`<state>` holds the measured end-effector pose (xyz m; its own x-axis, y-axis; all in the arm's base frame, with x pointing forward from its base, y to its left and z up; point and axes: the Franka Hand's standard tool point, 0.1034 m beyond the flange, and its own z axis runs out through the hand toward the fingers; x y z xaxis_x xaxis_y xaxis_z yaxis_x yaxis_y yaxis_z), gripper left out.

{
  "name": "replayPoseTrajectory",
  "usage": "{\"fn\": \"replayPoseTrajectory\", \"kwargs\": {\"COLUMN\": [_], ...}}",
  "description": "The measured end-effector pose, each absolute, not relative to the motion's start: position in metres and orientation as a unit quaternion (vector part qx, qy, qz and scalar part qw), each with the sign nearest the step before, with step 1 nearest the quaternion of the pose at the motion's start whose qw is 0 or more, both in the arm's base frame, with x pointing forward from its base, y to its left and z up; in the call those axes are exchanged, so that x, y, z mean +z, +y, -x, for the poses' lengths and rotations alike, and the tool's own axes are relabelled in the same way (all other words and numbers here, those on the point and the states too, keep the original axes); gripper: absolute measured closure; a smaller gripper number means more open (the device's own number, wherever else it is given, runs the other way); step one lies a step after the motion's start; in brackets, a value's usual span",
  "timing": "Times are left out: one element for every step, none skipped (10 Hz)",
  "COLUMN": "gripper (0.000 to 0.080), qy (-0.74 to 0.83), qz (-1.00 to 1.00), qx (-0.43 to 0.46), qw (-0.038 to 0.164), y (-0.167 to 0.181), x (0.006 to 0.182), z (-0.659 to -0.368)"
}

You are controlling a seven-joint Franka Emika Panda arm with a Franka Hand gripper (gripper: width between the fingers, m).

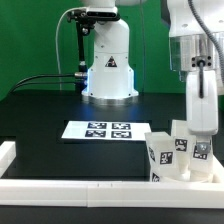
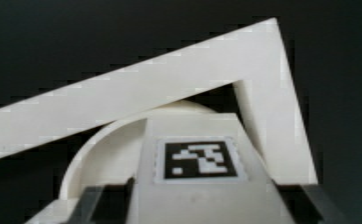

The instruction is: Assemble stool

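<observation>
Stool leg (image 2: 187, 150) — square black-and-white tag, no readable writing — is clamped in the gripper (image 2: 178, 195); frame rail (image 2: 142, 80) behind.

No readable text. Black warning triangle sign on white robot base (image 1: 108, 66); square black-and-white tags on flat white marker board (image 1: 98, 130) and white plastic stool part (image 2: 178, 150).

The marker board (image 1: 97, 130) lies on the table (image 1: 40, 120) at the centre of the exterior view, in front of the robot base (image 1: 108, 62). Frame rails (image 1: 80, 186) run along the bottom and left edges. In the lower right, stool legs (image 1: 163, 153) stand clustered against the rail corner, under the arm (image 1: 198, 80). In the wrist view, a tagged leg (image 2: 199, 160) sits inside the rails' corner (image 2: 249, 70).
</observation>
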<state>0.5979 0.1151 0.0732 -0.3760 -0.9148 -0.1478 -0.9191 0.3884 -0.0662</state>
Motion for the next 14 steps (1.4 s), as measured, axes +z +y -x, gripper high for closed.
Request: {"fn": "replayPoseTrajectory", "kwargs": {"gripper": [0.0465, 0.0464, 0.0464, 0.0243, 0.0243, 0.0169, 0.0155, 0.0155, 0.0151, 0.0151, 0.0151, 0.0151, 0.0151, 0.0151], "qy": [0.841, 0.84, 0.829, 0.806, 0.781, 0.75, 0.707, 0.67, 0.639, 0.618, 0.591, 0.555, 0.489, 0.434], "qz": [0.534, 0.536, 0.554, 0.587, 0.619, 0.657, 0.702, 0.737, 0.764, 0.781, 0.802, 0.827, 0.869, 0.898], "qx": [0.014, 0.014, 0.015, 0.02, 0.024, 0.027, 0.028, 0.03, 0.027, 0.024, 0.021, 0.017, 0.011, 0.007], "qw": [0.082, 0.082, 0.079, 0.074, 0.074, 0.076, 0.08, 0.085, 0.089, 0.088, 0.087, 0.086, 0.075, 0.068], "y": [0.116, 0.116, 0.117, 0.119, 0.121, 0.124, 0.126, 0.129, 0.131, 0.129, 0.129, 0.128, 0.125, 0.124], "x": [0.073, 0.073, 0.073, 0.073, 0.077, 0.084, 0.093, 0.102, 0.107, 0.105, 0.104, 0.104, 0.103, 0.109], "z": [-0.598, -0.598, -0.597, -0.595, -0.594, -0.593, -0.593, -0.593, -0.594, -0.593, -0.593, -0.593, -0.591, -0.594]}}
